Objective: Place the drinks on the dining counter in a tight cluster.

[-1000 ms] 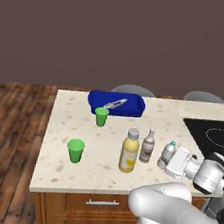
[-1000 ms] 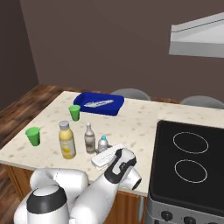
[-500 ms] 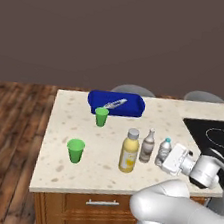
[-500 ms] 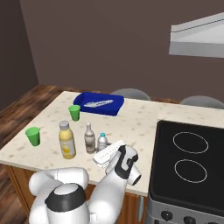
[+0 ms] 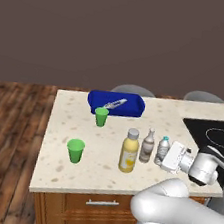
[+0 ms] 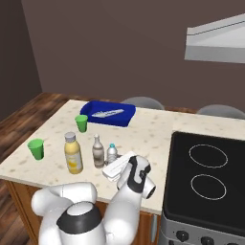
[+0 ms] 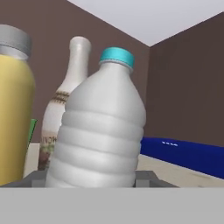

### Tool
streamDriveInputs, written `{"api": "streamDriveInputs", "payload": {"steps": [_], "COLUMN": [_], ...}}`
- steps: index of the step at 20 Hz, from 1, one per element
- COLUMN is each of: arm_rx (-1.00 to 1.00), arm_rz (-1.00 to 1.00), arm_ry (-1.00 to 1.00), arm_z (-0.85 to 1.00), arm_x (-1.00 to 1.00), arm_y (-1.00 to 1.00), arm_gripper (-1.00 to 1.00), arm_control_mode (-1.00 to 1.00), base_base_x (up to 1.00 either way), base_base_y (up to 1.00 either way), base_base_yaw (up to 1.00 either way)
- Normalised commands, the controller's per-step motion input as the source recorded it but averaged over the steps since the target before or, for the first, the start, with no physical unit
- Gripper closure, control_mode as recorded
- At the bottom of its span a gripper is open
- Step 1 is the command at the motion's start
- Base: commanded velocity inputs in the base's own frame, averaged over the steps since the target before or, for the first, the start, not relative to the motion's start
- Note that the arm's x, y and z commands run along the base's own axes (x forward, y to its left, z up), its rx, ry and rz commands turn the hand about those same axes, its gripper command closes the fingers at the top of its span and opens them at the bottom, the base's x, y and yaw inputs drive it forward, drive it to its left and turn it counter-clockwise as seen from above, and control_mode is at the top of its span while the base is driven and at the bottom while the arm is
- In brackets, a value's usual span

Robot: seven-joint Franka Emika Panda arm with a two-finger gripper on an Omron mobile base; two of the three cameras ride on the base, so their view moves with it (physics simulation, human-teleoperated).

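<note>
On the beige dining counter point(image 5: 75, 174) point(image 6: 52, 139) the three drinks stand in a row. The yellow juice bottle point(image 5: 129, 152) point(image 6: 72, 154) is on the left, and the slim brownish bottle point(image 5: 147, 147) point(image 6: 98, 152) is in the middle. On the right stands the blue-capped water bottle point(image 5: 163, 149) point(image 6: 111, 153), close beside the brownish one. My gripper point(image 5: 165, 156) point(image 6: 114, 161) reaches in low from the cooktop side and is shut on the water bottle near its base. In the hand view the water bottle point(image 7: 100, 127) sits between my fingertips point(image 7: 146, 177), with the brownish bottle point(image 7: 65, 96) and the juice bottle point(image 7: 13, 109) just behind it.
Two green cups point(image 5: 75, 150) point(image 5: 101, 116) stand left of the bottles. A blue tray point(image 5: 116, 103) point(image 6: 108, 113) lies at the counter's far edge. The black cooktop point(image 5: 211, 135) point(image 6: 206, 182) lies right of my hand. Grey chair backs point(image 5: 132, 90) show beyond the counter.
My gripper has slid the water bottle a little to the left, closing the gap to the brownish bottle. The other bottles and cups have stayed put.
</note>
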Motion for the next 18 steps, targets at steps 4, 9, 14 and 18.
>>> {"api": "streamDriveInputs", "payload": {"steps": [4, 9, 14, 18], "arm_rx": [0.00, 0.00, 0.00, 0.00], "arm_rz": [0.00, 0.00, -0.01, -0.08], "arm_ry": [-0.02, -0.01, 0.00, 0.03], "arm_z": [-0.31, -0.10, 0.01, 0.01], "arm_x": [-0.07, -0.03, -0.08, -0.17], "arm_y": [-0.10, -0.03, -0.01, -0.09], "arm_gripper": [-1.00, -1.00, -1.00, -1.00], "arm_control_mode": [-1.00, -1.00, -1.00, -1.00], "base_base_x": [0.00, 0.00, 0.00, 0.00], "base_base_y": [0.00, 0.00, 0.00, 0.00], "base_base_yaw": [0.00, 0.00, 0.00, 0.00]}}
